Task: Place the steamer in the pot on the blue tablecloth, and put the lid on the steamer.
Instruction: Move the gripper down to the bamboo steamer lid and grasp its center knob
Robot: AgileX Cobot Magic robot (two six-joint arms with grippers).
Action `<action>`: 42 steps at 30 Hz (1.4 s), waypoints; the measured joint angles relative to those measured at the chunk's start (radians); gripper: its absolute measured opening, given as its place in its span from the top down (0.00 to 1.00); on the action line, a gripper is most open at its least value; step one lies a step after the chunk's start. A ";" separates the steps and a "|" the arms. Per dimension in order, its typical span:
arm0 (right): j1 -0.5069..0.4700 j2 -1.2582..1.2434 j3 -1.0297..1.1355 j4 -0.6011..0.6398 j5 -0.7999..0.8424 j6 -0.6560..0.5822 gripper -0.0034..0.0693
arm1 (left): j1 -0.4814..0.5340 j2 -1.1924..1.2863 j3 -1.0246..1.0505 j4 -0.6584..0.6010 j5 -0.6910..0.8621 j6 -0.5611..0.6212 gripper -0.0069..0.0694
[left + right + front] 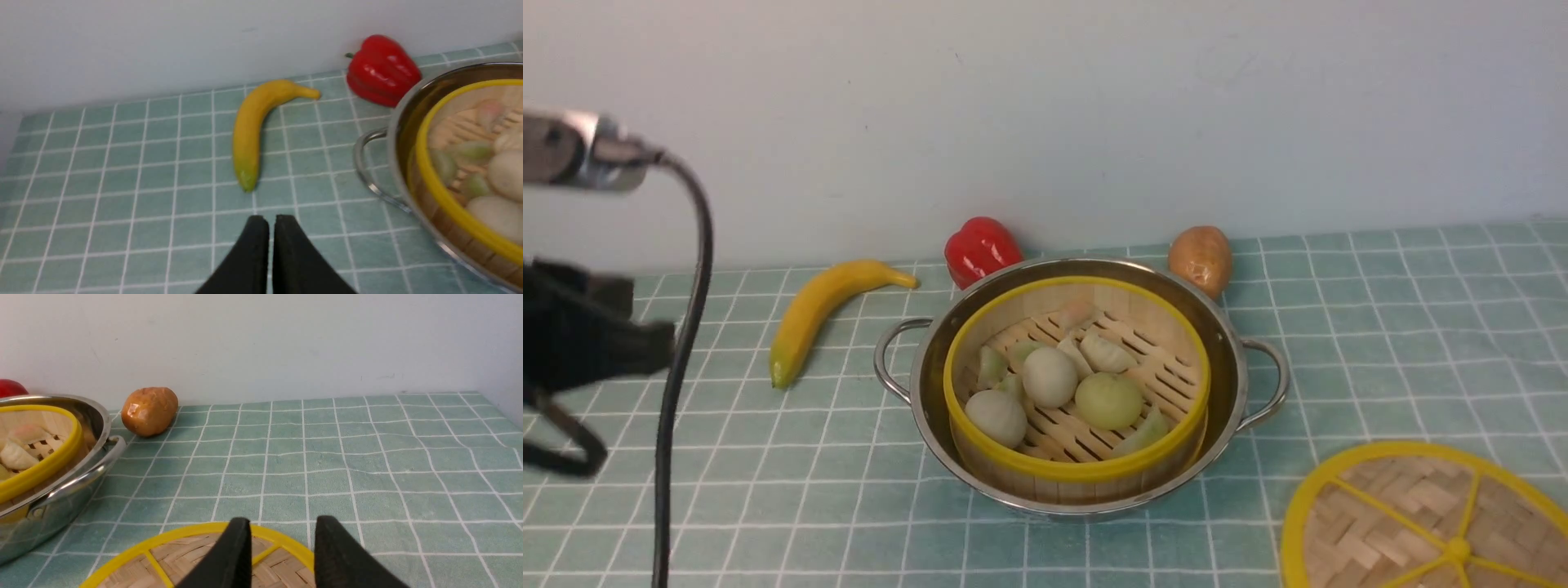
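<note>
From where I stand the first half looks done: the steamer point(1078, 472) sits inside the pot point(1227, 343) at the centre of the front view, buns and dumplings on its slatted floor, its yellow rim level and just inside the steel wall. What remains is the lid point(1388, 506), lying flat on the blue tablecloth point(1421, 327) in the lower right corner of that view and partly cut off by the frame. The right claw point(282, 520) hangs short of the lid with its jaws spread and nothing between them. The tips do not touch the weave yet. I would take the lid by its thick yellow rim or the small centre knob, since a flat disc offers little else. Then lift it level, carry it over the pot's near handle and lower it square onto the steamer's rim so it does not tip onto the food. The left claw point(271, 218), at the left edge of the front view, is pressed together and holds nothing, well clear of the pot.
</note>
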 joint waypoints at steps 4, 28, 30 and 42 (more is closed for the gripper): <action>0.000 0.000 0.000 0.000 0.000 0.000 0.62 | 0.085 -0.209 0.285 0.004 -0.136 0.009 0.88; 0.000 0.000 0.000 0.000 0.000 0.000 0.62 | 0.100 -0.843 0.707 0.042 -0.171 0.009 0.84; 0.000 0.000 0.000 0.000 0.000 0.000 0.62 | 0.100 -0.844 0.707 0.042 -0.168 0.009 0.84; 0.000 0.000 0.000 0.001 0.000 0.000 0.62 | 0.100 -0.845 0.707 0.042 -0.166 0.001 0.81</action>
